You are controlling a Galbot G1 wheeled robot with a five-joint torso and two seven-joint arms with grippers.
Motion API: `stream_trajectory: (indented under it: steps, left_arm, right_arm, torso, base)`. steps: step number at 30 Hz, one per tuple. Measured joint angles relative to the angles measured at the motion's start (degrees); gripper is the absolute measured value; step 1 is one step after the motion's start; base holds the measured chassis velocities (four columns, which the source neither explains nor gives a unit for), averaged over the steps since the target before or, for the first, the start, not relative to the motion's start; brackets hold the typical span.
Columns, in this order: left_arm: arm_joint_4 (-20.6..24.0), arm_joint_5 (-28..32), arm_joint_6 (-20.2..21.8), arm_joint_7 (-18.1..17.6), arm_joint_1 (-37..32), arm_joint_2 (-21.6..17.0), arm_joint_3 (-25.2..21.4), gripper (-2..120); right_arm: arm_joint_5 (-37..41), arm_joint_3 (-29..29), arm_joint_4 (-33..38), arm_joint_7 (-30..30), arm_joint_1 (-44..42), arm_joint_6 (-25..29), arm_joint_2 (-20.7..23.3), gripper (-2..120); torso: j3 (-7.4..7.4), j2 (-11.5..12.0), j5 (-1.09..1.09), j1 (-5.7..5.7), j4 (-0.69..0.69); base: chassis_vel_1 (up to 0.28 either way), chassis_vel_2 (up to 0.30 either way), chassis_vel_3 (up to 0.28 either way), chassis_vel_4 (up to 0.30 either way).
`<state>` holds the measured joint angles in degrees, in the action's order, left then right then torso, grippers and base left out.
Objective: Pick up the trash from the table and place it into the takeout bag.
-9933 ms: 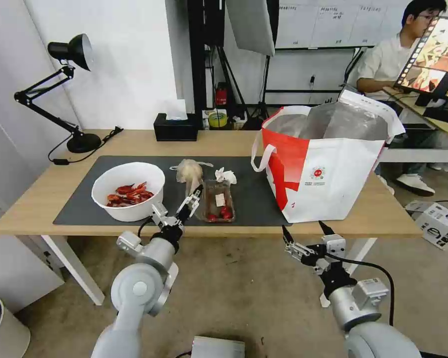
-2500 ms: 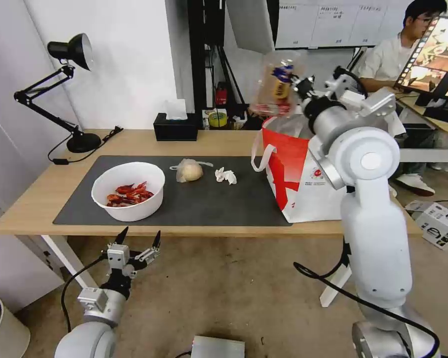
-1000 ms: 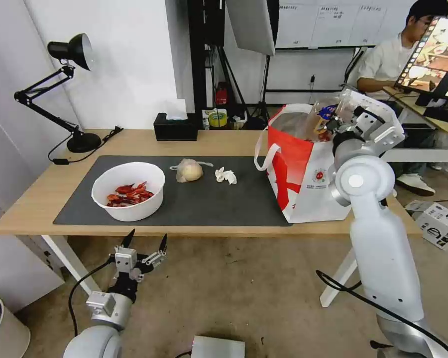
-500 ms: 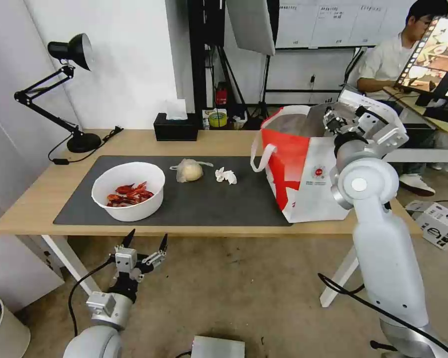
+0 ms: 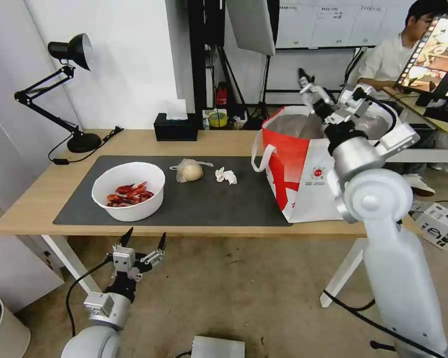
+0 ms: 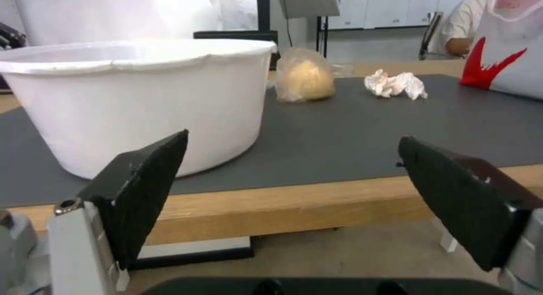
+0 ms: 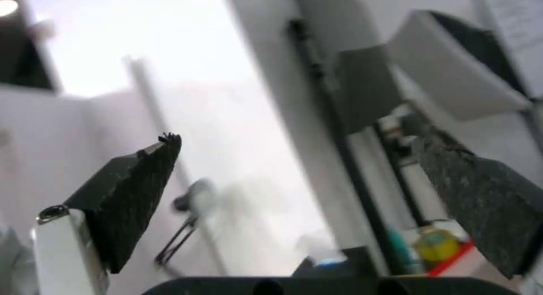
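On the table [image 5: 134,141] lies a dark mat [image 5: 209,201] with three pieces of trash: a white bowl [image 5: 128,191] of red shells, a bun in a clear bag [image 5: 189,171] and a crumpled tissue [image 5: 225,175]. The takeout bag [image 5: 308,171] stands open at the mat's right end. My right gripper [image 5: 328,87] hangs above the bag's mouth, open and empty; in the right wrist view nothing sits in the right gripper [image 7: 305,197]. My left gripper [image 5: 143,239] waits open below the table's front edge, facing the bowl [image 6: 141,100], bun [image 6: 305,79] and tissue [image 6: 396,84].
A black desk lamp [image 5: 69,89] stands at the table's back left and a black tissue box [image 5: 175,128] at the back edge. A person sits at a desk behind the bag. A cardboard box [image 5: 440,223] lies on the floor at right.
The right gripper lowered the clear tray into the takeout bag, let it go, and has now risen above the bag, open and empty. The left arm has drawn back from beside the bowl to below the table's front edge.
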<state>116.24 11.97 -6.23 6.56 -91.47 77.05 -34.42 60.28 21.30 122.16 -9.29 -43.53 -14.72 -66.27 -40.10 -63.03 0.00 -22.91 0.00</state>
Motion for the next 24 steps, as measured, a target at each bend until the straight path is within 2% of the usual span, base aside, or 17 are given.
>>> stream_trajectory:
  steps: [3, 4, 6, 9, 13, 20, 23, 24]
  left_arm:
    - [-0.2, -0.7, -0.35, -0.02, 0.02, 0.15, -0.25, 100]
    - [-0.2, -0.7, -0.35, -0.02, 0.02, 0.15, -0.25, 100]
    - [-0.29, -0.77, -0.38, -0.01, 0.23, 0.19, -0.23, 100]
    - [-0.45, -0.78, -0.54, -0.02, 0.29, 0.38, -0.34, 100]
    - [-1.06, -0.89, -1.51, -0.01, 0.37, 1.04, -0.45, 100]
    - [-1.87, -1.42, -2.09, -0.03, 0.45, 1.45, -0.57, 100]
    - [-2.18, -1.55, -2.45, -0.02, 0.45, 1.59, -0.57, 100]
    - [-2.24, -1.61, -2.65, -0.02, 0.43, 1.69, -0.56, 100]
  right_arm:
    - [-6.27, -1.03, 2.97, 6.13, -4.7, -0.04, 3.43, 100]
    - [-6.27, -1.03, 2.97, 6.13, -4.7, -0.04, 3.43, 100]
    - [-15.04, 0.6, 4.64, 10.99, -9.99, 0.07, 6.32, 100]
    - [-22.18, 2.69, 5.77, 12.97, -15.0, 0.56, 8.47, 100]
    - [-27.89, 5.54, 7.75, 10.95, -21.79, 0.99, 10.84, 100]
    - [-35.02, 8.29, 8.76, 5.76, -31.96, 2.99, 10.29, 100]
    - [-36.9, 8.18, 8.31, 3.79, -35.64, 5.73, 9.52, 100]
    - [-38.46, 7.49, 7.66, 2.48, -37.74, 8.1, 8.81, 100]
  torso:
    - [0.0, 0.0, 0.0, 0.0, 0.01]
    - [0.0, 0.0, 0.0, 0.0, 0.01]
    - [0.0, 0.0, 0.01, 0.0, 0.01]
    - [0.0, 0.0, 0.02, 0.0, -0.01]
    - [0.0, 0.0, -0.01, 0.0, 0.0]
    - [0.0, 0.0, 0.01, 0.0, -0.01]
    - [0.0, 0.0, 0.0, 0.0, 0.0]
    - [0.0, 0.0, 0.0, 0.0, 0.0]
  base:
    - [0.0, 0.0, 0.0, 0.0]
    - [0.0, 0.0, 0.0, 0.0]
    - [0.0, 0.0, 0.0, 0.0]
    - [0.0, 0.0, 0.0, 0.0]
    - [0.0, 0.0, 0.0, 0.0]
    - [0.0, 0.0, 0.0, 0.0]
    - [0.0, 0.0, 0.0, 0.0]
    - [0.0, 0.0, 0.0, 0.0]
